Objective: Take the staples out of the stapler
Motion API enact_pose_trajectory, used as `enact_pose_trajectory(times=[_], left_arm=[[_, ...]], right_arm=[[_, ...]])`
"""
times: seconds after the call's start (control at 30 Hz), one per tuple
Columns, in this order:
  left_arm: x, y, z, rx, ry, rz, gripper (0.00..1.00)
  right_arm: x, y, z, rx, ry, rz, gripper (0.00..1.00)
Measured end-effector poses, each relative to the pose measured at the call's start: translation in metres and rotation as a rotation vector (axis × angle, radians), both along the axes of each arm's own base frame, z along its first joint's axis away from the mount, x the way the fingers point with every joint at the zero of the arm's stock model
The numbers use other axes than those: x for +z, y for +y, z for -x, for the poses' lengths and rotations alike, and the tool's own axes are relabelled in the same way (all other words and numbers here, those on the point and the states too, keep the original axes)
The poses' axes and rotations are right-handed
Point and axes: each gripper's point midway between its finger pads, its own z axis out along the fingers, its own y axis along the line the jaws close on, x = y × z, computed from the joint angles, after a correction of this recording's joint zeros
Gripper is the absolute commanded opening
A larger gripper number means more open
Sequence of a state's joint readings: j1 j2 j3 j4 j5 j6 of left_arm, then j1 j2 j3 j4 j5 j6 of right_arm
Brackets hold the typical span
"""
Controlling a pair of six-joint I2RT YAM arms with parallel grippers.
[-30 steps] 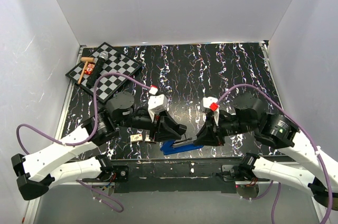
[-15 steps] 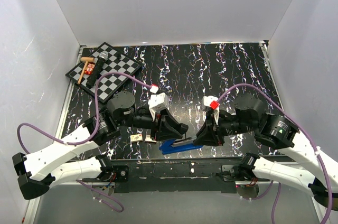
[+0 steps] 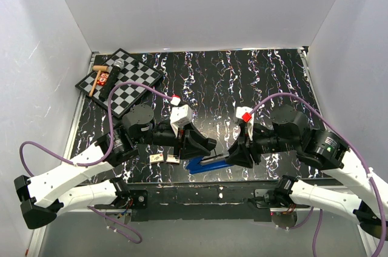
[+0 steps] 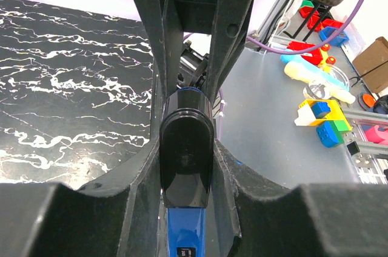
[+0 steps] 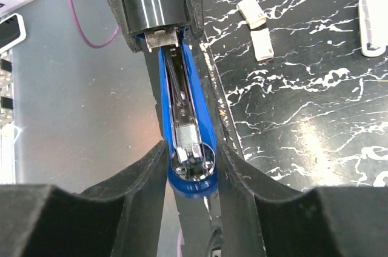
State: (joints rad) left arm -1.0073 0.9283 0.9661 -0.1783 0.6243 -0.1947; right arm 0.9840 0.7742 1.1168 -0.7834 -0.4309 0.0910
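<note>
The stapler (image 3: 207, 164) is between both grippers, over the table's front edge. In the top view its bright blue arm lies roughly level. My left gripper (image 3: 203, 148) is shut on its dark end. In the left wrist view the glossy black part (image 4: 185, 148) sits clamped between the fingers, with blue (image 4: 187, 236) below it. My right gripper (image 3: 234, 159) is opening at the other end. In the right wrist view the blue arm (image 5: 200, 181) shows its open metal staple channel (image 5: 183, 111) facing the camera. A white elongated piece (image 5: 373, 11) lies apart on the table.
Two small tan-white blocks (image 5: 256, 26) lie on the black marbled table (image 3: 242, 81), near the left gripper (image 3: 163, 159). A chessboard (image 3: 121, 81) with a mallet and a dark cylinder sits at the back left. White walls enclose three sides.
Both grippers and the stapler have shifted slightly right and away from the front edge. The left grip is unchanged; the right gripper is opening.
</note>
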Motion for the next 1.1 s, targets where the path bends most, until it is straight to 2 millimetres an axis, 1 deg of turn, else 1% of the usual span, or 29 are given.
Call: enact_pose_trajectory(times=[0.33, 0.4, 0.5, 0.57, 0.6, 0.67, 0.7, 0.73, 0.87, 0.97, 1.1], left_arm=[[-0.002, -0.001, -0.007, 0.034, -0.013, -0.004, 0.0], [-0.003, -0.002, -0.01, 0.047, -0.013, -0.009, 0.0], [-0.008, -0.004, -0.016, 0.074, -0.011, -0.024, 0.0], [-0.012, -0.005, -0.021, 0.097, -0.009, -0.037, 0.0], [-0.014, -0.005, -0.023, 0.111, -0.006, -0.046, 0.0], [-0.02, -0.005, -0.028, 0.136, -0.001, -0.065, 0.0], [-0.022, -0.005, -0.03, 0.148, 0.001, -0.073, 0.0], [-0.024, -0.006, -0.033, 0.161, 0.002, -0.082, 0.0], [-0.03, -0.004, -0.043, 0.218, 0.004, -0.105, 0.0], [-0.032, -0.003, -0.051, 0.263, 0.001, -0.113, 0.0], [-0.033, -0.001, -0.059, 0.309, -0.004, -0.118, 0.0]], right_arm=[[0.017, -0.01, -0.008, -0.051, -0.055, 0.02, 0.5], [0.022, -0.011, -0.01, -0.055, -0.068, 0.019, 0.52], [0.032, -0.01, -0.012, -0.062, -0.085, 0.01, 0.51], [0.041, -0.008, -0.016, -0.072, -0.097, 0.002, 0.47], [0.043, -0.007, -0.019, -0.081, -0.103, 0.001, 0.43], [0.05, -0.005, -0.025, -0.104, -0.118, -0.001, 0.23], [0.053, -0.004, -0.029, -0.118, -0.125, 0.0, 0.08], [0.056, -0.003, -0.033, -0.138, -0.131, 0.002, 0.01], [0.055, 0.003, -0.051, -0.226, -0.119, 0.031, 0.01], [0.048, 0.009, -0.067, -0.296, -0.104, 0.059, 0.01], [0.039, 0.015, -0.08, -0.366, -0.08, 0.066, 0.01]])
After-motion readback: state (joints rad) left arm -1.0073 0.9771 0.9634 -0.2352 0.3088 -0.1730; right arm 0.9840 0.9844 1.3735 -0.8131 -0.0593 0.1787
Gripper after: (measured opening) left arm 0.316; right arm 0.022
